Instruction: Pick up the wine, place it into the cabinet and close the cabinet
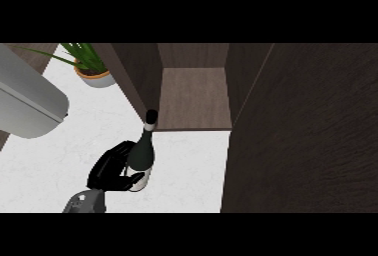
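- I have the wine bottle [142, 152] held in the left hand [109, 172], whose fingers are curled round the lower body near the white label, so the neck stays free to lead into the opening
- The bottle is tilted, cap pointing up the view toward the cabinet [193, 97], and its top sits just at the front edge of the wooden shelf, by the left wall panel; it is over the white counter [44, 160], not yet inside
- I judge this as the carry-to-cabinet step: the grip low on the bottle lets me push it forward onto the shelf base-last or stand it up once it is in
- The open cabinet door [303, 130] fills the right of the view, swung out so the opening is clear; closing it comes afterwards
- My right hand shows nowhere in the view
- A potted plant [92, 67] and a grey appliance [26, 105] stand to the left, well apart from my path
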Controlling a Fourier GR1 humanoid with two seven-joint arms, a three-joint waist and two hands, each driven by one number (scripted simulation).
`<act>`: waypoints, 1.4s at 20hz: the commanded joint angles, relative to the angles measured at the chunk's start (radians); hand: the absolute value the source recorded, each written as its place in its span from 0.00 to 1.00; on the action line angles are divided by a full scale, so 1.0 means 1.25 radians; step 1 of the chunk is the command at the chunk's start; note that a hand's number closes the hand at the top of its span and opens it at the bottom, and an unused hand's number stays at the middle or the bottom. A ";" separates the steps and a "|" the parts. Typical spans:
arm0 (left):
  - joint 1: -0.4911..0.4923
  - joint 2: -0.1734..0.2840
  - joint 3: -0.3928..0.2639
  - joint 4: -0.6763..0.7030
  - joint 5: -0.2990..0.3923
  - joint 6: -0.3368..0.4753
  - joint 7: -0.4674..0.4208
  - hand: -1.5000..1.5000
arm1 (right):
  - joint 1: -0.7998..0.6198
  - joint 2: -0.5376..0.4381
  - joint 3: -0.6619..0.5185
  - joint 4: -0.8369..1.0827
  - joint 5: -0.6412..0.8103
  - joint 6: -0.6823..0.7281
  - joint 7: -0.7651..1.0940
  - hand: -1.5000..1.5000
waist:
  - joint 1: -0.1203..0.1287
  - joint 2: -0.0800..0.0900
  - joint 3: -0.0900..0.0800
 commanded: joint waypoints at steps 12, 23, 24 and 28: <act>0.106 -0.033 0.050 -0.152 0.022 0.159 -0.120 1.00 | -0.022 -0.009 -0.016 -0.133 -0.018 -0.020 0.075 0.00 | 0.016 -0.005 0.000; 0.215 -0.037 -0.107 -0.402 0.203 0.267 -0.096 1.00 | 0.021 -0.028 -0.050 -0.176 -0.061 -0.005 0.083 0.00 | 0.007 -0.003 0.001; 0.185 -0.037 -0.107 -0.431 0.208 0.291 -0.048 1.00 | -0.010 -0.017 -0.019 -0.165 -0.048 -0.010 0.099 0.00 | 0.008 -0.003 0.001; 0.207 -0.037 -0.201 -0.538 0.237 0.372 0.015 1.00 | 0.017 -0.023 -0.054 -0.143 -0.082 0.011 0.060 0.00 | 0.007 -0.002 0.001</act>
